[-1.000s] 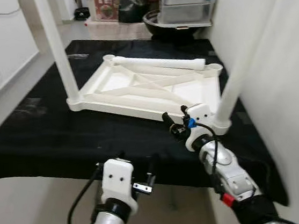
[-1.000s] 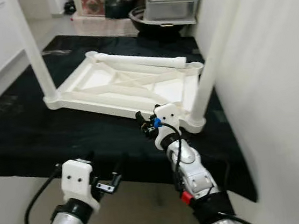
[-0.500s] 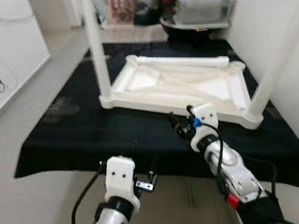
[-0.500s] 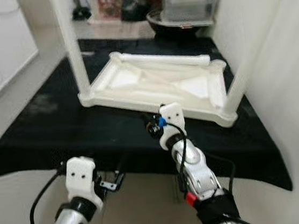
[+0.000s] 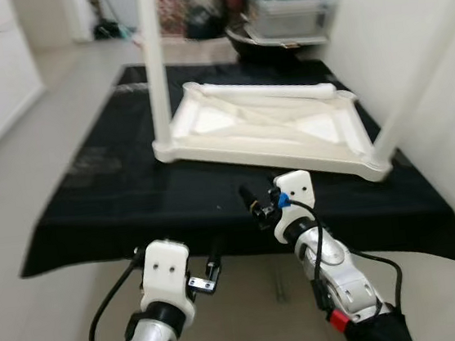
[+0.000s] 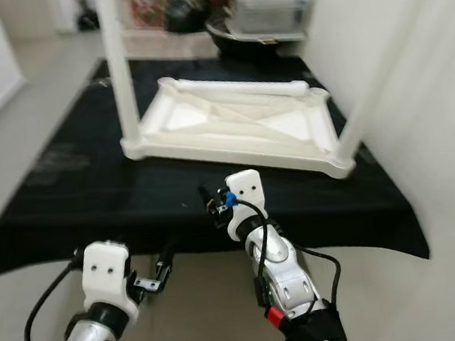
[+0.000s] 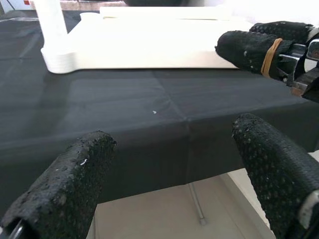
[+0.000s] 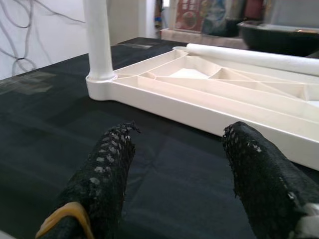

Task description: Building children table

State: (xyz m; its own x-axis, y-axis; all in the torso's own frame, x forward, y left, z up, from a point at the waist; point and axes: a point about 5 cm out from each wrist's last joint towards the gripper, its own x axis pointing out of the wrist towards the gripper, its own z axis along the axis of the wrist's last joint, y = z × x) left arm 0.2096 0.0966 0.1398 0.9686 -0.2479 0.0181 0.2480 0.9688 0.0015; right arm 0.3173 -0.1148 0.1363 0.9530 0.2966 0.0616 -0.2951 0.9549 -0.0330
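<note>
My right pincer (image 5: 256, 208) hovers over the black cloth (image 5: 123, 191), well in from its near edge, fingers spread, holding nothing. My left pincer (image 5: 210, 273) hangs just before that edge, open too. The white tabletop (image 5: 264, 129) lies upside down on the cloth, two legs (image 5: 152, 64) standing at its near corners, a loose leg (image 5: 272, 91) lying along its far side.

two silver metal arms with white plastic wrist housings. left gripper (image 5: 176, 263): white block with two dark screw holes, thick black cable looping off it, black ring collar below. right gripper (image 5: 252, 203): white housing, small blue clip, thin black cable, red tag near black forearm sleeve. rough black textured fingers (image 8: 102, 174), one with yellow rubber band (image 7: 269, 52).
</note>
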